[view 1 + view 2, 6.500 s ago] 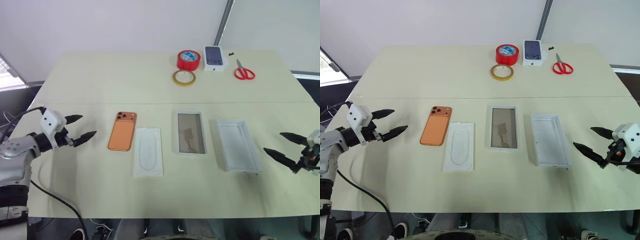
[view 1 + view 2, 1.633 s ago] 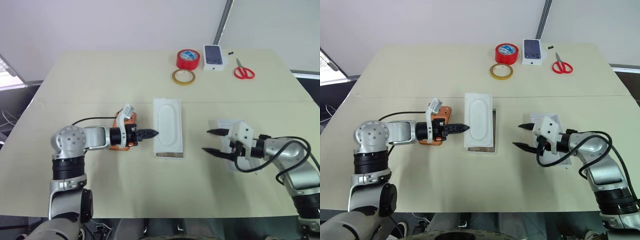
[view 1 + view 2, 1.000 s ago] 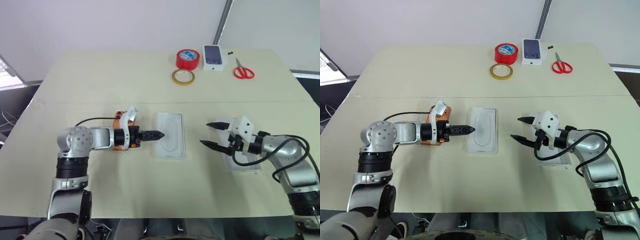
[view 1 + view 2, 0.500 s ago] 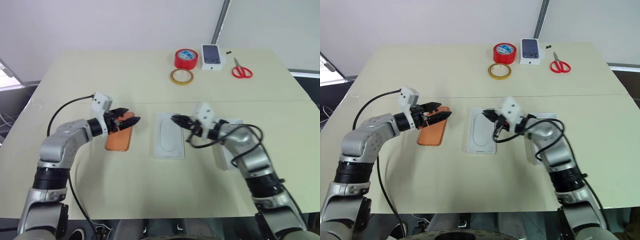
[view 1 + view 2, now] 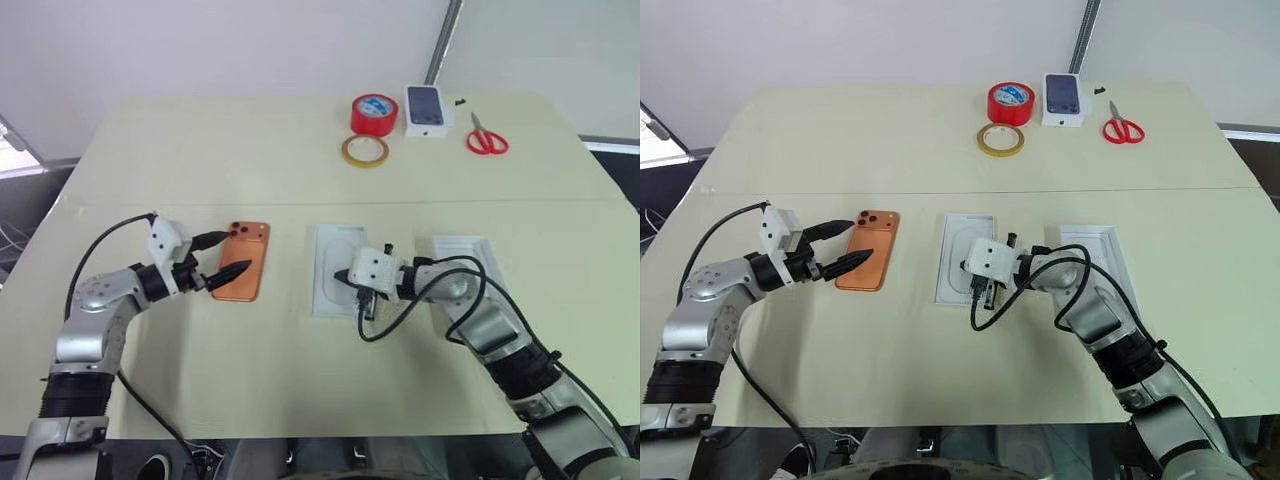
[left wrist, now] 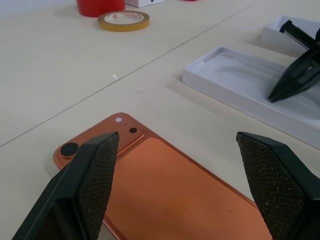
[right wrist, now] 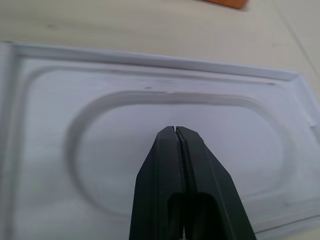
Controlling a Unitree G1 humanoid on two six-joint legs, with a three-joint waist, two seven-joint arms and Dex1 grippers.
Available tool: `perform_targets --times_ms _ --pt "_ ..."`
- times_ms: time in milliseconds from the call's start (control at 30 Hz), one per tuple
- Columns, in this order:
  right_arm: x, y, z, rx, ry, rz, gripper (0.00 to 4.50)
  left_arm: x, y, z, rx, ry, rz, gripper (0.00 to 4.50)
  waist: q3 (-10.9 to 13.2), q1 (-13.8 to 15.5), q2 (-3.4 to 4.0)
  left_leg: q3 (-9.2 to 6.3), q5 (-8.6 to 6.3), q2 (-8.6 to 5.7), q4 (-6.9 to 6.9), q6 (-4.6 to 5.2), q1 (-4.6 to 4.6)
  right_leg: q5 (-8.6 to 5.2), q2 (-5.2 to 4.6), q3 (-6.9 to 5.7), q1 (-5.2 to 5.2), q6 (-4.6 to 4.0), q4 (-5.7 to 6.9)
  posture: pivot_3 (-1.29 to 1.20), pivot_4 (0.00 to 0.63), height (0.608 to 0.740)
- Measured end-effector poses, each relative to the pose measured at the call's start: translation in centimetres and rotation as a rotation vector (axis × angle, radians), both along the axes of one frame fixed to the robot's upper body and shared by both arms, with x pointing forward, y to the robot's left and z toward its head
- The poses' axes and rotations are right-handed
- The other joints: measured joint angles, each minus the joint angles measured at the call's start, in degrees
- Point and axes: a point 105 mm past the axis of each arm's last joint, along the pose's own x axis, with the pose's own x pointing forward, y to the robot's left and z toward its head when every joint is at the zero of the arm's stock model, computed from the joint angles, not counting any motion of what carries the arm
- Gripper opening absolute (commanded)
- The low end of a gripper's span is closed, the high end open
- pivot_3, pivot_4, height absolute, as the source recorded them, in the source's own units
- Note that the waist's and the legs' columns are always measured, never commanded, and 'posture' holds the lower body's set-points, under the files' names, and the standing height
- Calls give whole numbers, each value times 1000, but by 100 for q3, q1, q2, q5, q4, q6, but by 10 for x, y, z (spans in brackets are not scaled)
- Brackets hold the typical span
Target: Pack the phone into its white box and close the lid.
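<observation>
Left gripper point(image 5: 232, 254) fingers spread wide around the slim orange phone point(image 5: 243, 274) to grab it; right gripper point(image 7: 176, 129) fingers pinched shut, tips over the flat white recessed card point(image 5: 337, 283), probably nudging it

Your left gripper point(image 5: 225, 255) sits beside the phone point(image 5: 243, 274), jaws spread wide, pointing level. Your right gripper point(image 7: 176, 131) is pinched closed, angled down.

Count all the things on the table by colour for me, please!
Orange: 1, the phone
White: 4, card, box, lid, small carton
Red: 2, red tape roll, scissors
Yellow: 1, yellow tape ring
Total: 8
</observation>
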Motion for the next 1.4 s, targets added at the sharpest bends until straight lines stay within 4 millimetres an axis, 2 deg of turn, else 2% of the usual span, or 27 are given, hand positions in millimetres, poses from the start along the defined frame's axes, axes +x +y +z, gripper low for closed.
perform_targets --times_ms 100,267,467,567,733,833,933,1067,1267,1400 --pt "-1 2 1 8 17 8 51 2 -3 -1 -22 -1 10 3973 0 -6 0 -1 1 1 -1 -1 2 0 1 0 -4 -1 7 0 150 740" --pt "5 19 13 119 1 -22 51 12 -5 4 -50 32 48 3973 0 -15 0 -1 6 3 -1 -9 1 2 6 -1 -10 -2 17 0 150 740" --pt "32 20 53 264 -107 -112 51 29 11 -6 -213 346 156 3973 0 -21 -1 -1 20 2 2 -34 1 2 11 -1 -13 -1 25 0 150 740" --pt "40 34 63 305 -118 -112 51 31 25 -9 -267 516 198 3973 -1 -76 -3 -1 25 3 1 -42 1 2 14 -1 -26 -1 43 0 150 740" --pt "51 85 60 283 -114 -97 51 30 40 -13 -266 660 230 3973 -2 -170 -5 -1 37 2 4 -62 1 2 13 0 -42 -2 79 0 150 740" --pt "47 116 54 237 -76 -41 51 32 42 -13 -234 689 232 3973 -2 -189 -4 -1 39 2 5 -66 2 2 13 0 -47 -2 93 0 150 740" --pt "44 136 35 129 1 11 51 34 43 -13 -249 717 231 3973 -5 -190 -8 -1 40 1 5 -69 5 2 13 0 -46 -3 99 0 150 740" --pt "39 143 3 0 84 28 51 33 44 -11 -250 760 235 3973 -6 -196 -10 -1 40 1 6 -69 5 2 13 0 -48 -3 101 0 150 740" --pt "40 146 5 -24 59 42 51 26 44 -12 -238 822 226 3973 -10 -216 -8 -1 42 1 6 -72 8 2 12 2 -49 -3 105 0 150 740" --pt "42 143 5 -31 46 40 51 9 44 -13 -199 870 189 3973 -11 -234 -6 -1 42 1 5 -72 8 2 11 3 -49 -4 105 0 150 740"
